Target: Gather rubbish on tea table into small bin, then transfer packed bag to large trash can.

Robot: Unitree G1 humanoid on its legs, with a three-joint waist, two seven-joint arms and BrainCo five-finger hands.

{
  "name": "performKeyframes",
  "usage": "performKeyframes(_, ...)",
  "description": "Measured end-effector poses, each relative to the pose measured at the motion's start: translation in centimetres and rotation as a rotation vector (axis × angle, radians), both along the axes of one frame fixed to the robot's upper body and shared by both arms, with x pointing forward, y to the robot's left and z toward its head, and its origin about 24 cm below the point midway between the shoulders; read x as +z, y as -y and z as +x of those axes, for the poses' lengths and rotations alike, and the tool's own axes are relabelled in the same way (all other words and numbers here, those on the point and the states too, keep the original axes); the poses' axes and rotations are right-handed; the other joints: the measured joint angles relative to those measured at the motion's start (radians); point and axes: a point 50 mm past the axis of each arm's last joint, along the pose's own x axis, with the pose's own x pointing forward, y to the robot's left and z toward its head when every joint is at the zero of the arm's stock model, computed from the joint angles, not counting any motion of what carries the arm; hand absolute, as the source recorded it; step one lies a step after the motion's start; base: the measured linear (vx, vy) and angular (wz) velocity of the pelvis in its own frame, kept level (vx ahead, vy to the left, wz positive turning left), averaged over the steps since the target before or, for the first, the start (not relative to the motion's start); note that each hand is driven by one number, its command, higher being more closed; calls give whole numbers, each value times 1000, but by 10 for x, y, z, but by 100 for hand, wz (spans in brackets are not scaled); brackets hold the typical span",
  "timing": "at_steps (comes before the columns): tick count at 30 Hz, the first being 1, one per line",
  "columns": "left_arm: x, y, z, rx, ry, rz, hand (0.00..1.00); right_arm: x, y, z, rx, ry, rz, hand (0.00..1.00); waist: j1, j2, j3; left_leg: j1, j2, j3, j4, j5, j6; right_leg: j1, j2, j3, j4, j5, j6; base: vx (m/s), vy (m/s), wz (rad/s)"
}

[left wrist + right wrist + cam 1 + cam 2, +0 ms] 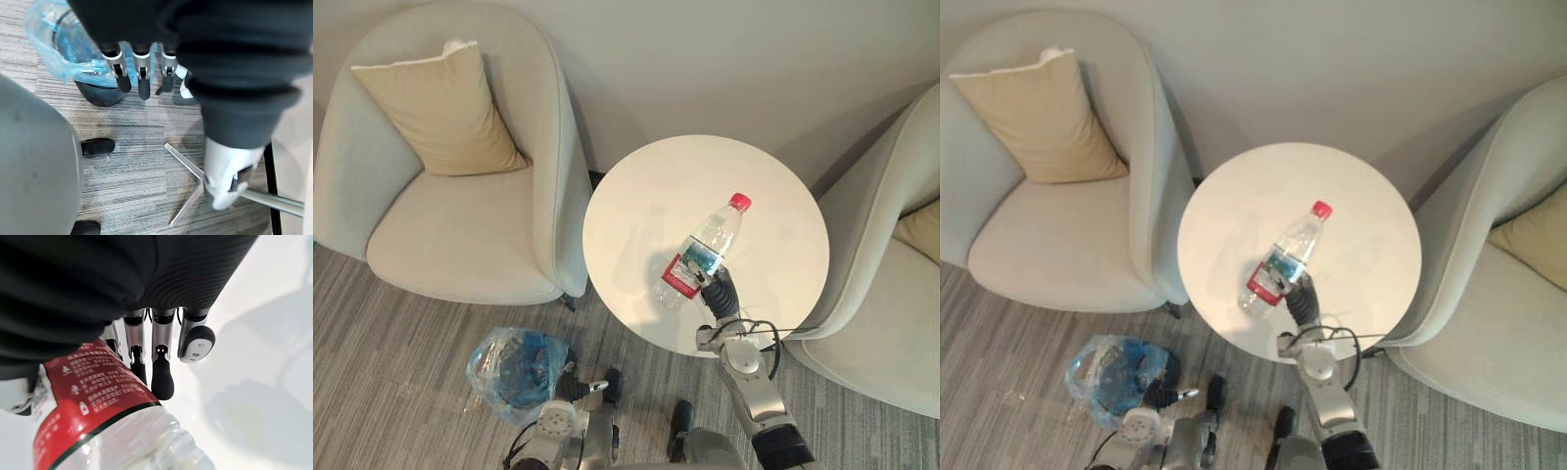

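Gripping bottle (705, 251) w/ R hand (720, 290), fingers (161, 360) curled round the red label, approx mid-body. Held tilted over tea table (636, 186), red cap pointing away from robot; apparently off the surface, judging by the offset shadow on the white top. Whole bottle, cap incl., seen from head views. R wrist cam gives instead the label and clear ribbed body pressed up by the palm, dark tips reaching past it, white top beyond.

Hanging low w/ L hand (141, 68), fingers slack and straight, nothing in them. Via L wrist cam: small bin (100, 93) just past the tips, lined w/ blue bag (51, 46), standing on grey carpet (132, 122), thin metal legs (185, 162) nearby. From head views: bin's open top, on floor at robot's L, near table edge and in front of armchair (460, 235) w/ tan cushion (435, 108). On far R, second armchair (891, 323), just beside table.
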Motion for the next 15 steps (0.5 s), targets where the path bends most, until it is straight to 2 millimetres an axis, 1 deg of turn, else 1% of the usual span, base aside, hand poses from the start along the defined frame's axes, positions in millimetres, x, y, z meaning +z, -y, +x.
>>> performKeyframes(2,-2,0,-3,-2,-12,1,0,5,1,-6,10,34,-44,100,-5,1,-13,13,1,11,0,-2,0,2,1,12,-2,2,2,-41,5,-16)
performKeyframes(6,-6,3,-11,-24,-41,5,0,7,1,-15,29,60,-133,100,-9,0,-60,14,7,20,0,-3,0,4,5,23,-16,13,3,-31,0,-8)
performKeyframes(10,-7,4,-13,-36,-48,5,0,4,-2,-19,45,59,-204,100,-12,-1,-69,41,8,24,0,-3,0,35,7,28,-29,20,3,-15,-4,-4)
performKeyframes(12,-9,4,-16,-34,-61,7,0,0,-4,-23,62,49,-241,100,-14,-1,-86,47,10,26,-2,-4,-1,41,8,31,-33,22,1,-41,-9,-3)
performKeyframes(15,-9,3,-17,-34,-65,8,0,-1,-6,-25,89,48,-266,100,-17,-1,-88,49,14,28,0,-3,-1,43,12,34,-33,26,-1,-43,-12,-3)
